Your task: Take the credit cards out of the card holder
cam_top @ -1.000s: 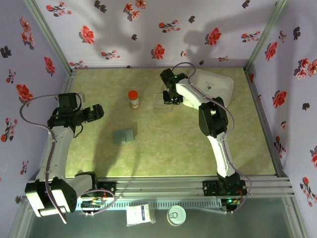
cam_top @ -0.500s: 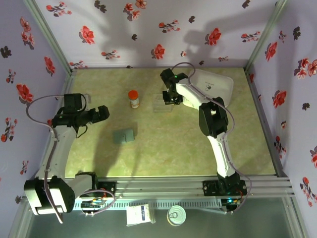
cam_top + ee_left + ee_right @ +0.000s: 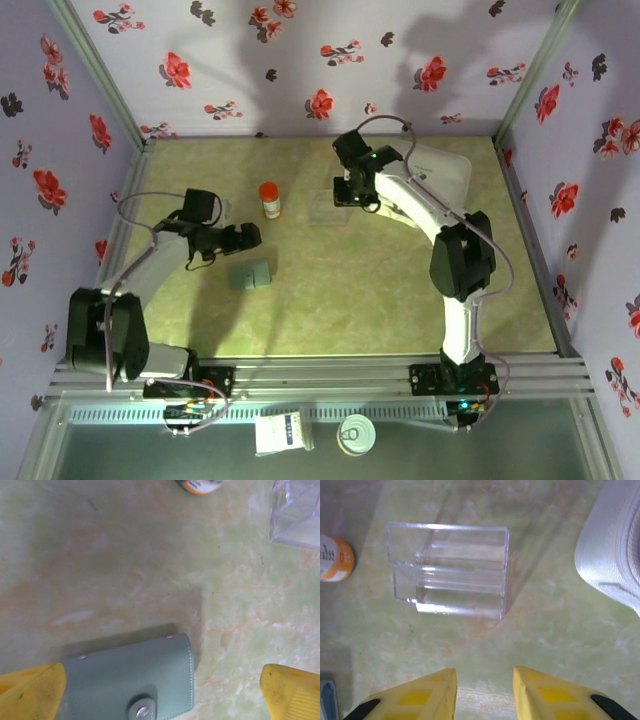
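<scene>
Floral-papered walls (image 3: 300,60) box in a green marbled table (image 3: 350,310). Left gripper (image 3: 247,237) spread wide, empty, near closed card holder (image 3: 249,274) lying flat left of centre; then orange-capped bottle (image 3: 270,199), clear stand (image 3: 329,207), right gripper (image 3: 345,192) narrowly parted, empty; white box (image 3: 440,172) far right

Floral-papered walls (image 3: 300,60) enclose a green, seemingly marbled tabletop (image 3: 350,300).

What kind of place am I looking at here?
Likely a robot test cell, not a home: left arm and right arm bolted to an aluminium rail, flowered panels walling a small table, staged props like the card holder.
</scene>
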